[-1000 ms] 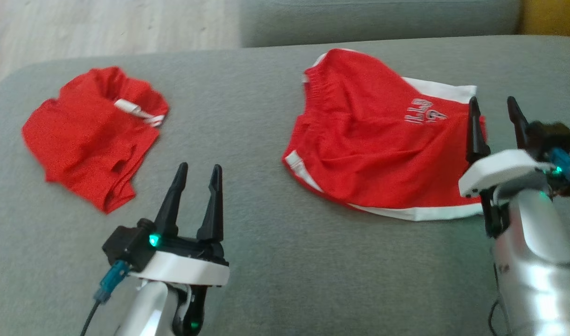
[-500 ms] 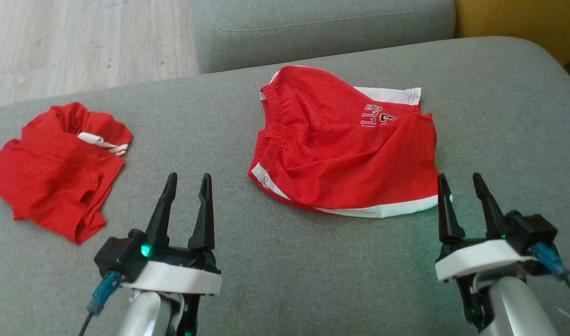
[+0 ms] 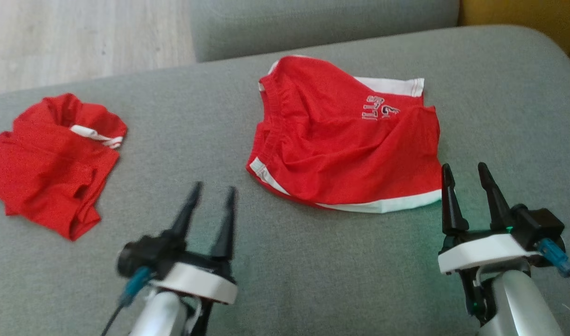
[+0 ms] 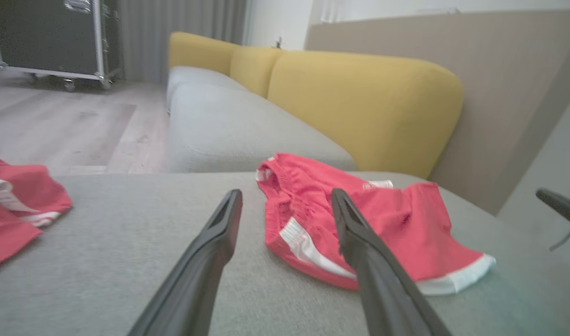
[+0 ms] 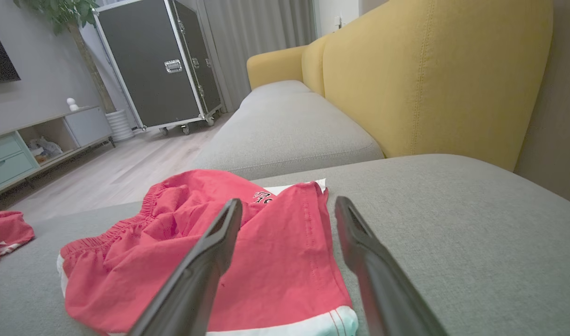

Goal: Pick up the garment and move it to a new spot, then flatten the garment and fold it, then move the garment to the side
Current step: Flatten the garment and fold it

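Red jersey shorts with white trim: light, limp knit with no stiffness. They will likely sag and drape from any single pinch; not fragile, and unlikely to slip from the fingers. Best hold, as I judge it: two corners at once, the gathered waistband end and the white-hemmed leg corner, so the cloth hangs spread.

The shorts lie rumpled, partly lapped over themselves, on the grey fabric sofa cushion, right of middle and toward its far edge. The white hem band faces the near edge, and there is pale lettering on the far right part of the cloth.

Left gripper: fingers spread, empty, above the cushion's middle. Right gripper: fingers spread, empty, just beside the hem's right corner.

A second crumpled red garment lies by the left edge.
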Controlling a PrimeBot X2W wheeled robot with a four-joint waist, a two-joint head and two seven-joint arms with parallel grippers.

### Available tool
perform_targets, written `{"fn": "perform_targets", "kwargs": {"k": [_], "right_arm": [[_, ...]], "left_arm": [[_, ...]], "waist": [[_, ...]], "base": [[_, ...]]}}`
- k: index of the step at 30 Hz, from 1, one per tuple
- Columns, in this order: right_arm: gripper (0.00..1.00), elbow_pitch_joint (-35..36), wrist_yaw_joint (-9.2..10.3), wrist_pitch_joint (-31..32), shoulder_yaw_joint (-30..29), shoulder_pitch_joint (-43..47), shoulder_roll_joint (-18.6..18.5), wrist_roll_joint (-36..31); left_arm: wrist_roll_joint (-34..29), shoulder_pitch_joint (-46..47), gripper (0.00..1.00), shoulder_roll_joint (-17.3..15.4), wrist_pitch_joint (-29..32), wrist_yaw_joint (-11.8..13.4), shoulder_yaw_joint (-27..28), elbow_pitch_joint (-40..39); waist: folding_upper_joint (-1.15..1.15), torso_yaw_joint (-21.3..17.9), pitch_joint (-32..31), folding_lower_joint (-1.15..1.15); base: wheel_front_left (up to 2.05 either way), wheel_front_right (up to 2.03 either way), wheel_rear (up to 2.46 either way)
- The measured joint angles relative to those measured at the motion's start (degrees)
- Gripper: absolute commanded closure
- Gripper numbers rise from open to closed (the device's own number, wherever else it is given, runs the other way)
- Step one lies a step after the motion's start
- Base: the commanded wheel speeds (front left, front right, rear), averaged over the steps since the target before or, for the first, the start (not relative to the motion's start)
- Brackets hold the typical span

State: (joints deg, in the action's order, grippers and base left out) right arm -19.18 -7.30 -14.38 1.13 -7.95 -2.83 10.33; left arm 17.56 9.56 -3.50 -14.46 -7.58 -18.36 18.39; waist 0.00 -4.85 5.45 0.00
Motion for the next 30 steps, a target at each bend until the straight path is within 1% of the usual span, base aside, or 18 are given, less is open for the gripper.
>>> {"fn": "perform_targets", "kwargs": {"k": [3,5,8,12,16,22,24,30], "right_arm": [[0.0,0.0,0.0,0.0,-0.1,-0.6,0.0,-0.3],[0.0,-0.1,0.0,0.0,-0.2,-1.1,0.0,-0.3],[0.0,-0.1,0.0,0.0,-0.1,-1.4,0.0,-0.3],[0.0,-0.1,0.0,0.0,0.1,-2.4,0.0,-0.2],[0.0,-0.1,0.0,0.0,0.2,-3.4,0.0,-0.2],[0.0,-0.1,0.0,0.0,0.3,-4.0,0.0,0.2],[0.0,-0.1,0.0,0.0,0.4,-4.4,0.0,0.3],[0.0,-0.1,0.0,0.0,0.4,-4.5,0.0,0.7]], "left_arm": [[0.0,3.9,0.0,-1.7,0.0,0.0,-5.2,4.1],[0.0,7.6,0.0,-3.6,0.2,0.0,-8.6,7.9],[0.4,12.9,0.0,-5.7,1.5,0.0,-12.2,12.7],[2.4,19.0,0.0,-7.2,3.4,0.0,-17.5,17.8],[5.3,23.3,0.0,-8.6,4.3,0.0,-23.1,21.0],[8.1,27.9,0.0,-10.7,3.3,0.0,-26.2,25.4],[8.8,29.0,0.0,-10.9,3.2,0.0,-27.2,26.5],[11.8,30.7,0.0,-11.2,4.2,0.0,-32.7,28.0]], "waist": [[0.0,-0.5,1.4,0.0],[0.0,-1.0,2.3,0.01],[0.0,-1.8,3.7,0.01],[0.0,-3.0,5.4,0.01],[0.0,-4.2,6.9,0.01],[0.0,-6.0,8.8,0.01],[0.0,-6.4,9.2,0.0],[0.0,-7.4,9.9,0.0]], "base": [[0.0,0.0,0.0],[0.0,0.0,0.0],[0.0,0.0,0.0],[0.0,0.0,0.0],[0.0,0.0,0.0],[0.0,0.0,0.0],[0.0,0.0,0.0],[0.0,0.0,0.0]]}}
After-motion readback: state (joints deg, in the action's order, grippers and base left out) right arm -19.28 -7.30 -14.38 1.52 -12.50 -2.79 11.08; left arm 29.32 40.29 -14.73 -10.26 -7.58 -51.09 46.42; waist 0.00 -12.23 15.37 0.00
